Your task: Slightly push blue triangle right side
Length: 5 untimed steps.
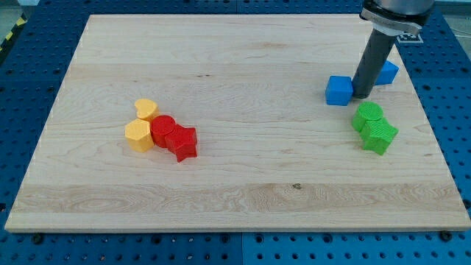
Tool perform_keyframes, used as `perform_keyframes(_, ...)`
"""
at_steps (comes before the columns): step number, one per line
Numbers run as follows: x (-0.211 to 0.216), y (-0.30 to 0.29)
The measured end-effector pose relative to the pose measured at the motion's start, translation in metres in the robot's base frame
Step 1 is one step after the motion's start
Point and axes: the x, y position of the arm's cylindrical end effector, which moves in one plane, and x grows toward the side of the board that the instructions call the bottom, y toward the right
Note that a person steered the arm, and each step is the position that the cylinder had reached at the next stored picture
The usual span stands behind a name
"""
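Observation:
My tip (361, 96) stands on the board at the view's upper right. It is just right of a blue cube (338, 90), touching or nearly touching it. A second blue block (388, 71), partly hidden behind the rod so its shape is hard to make out, lies just up and right of the tip. The rod (372, 59) rises from the tip to the view's top edge.
Two green blocks (367, 115) (379, 136) lie close below the tip. At centre left is a cluster: a yellow heart (147, 110), a yellow hexagon (138, 136), a red round block (163, 129) and a red star (182, 143). The wooden board (243, 184) lies on a blue pegboard.

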Motion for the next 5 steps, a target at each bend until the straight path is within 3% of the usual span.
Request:
perform_keyframes(2,-0.057,0.010)
perform_keyframes(5,-0.053,0.043)
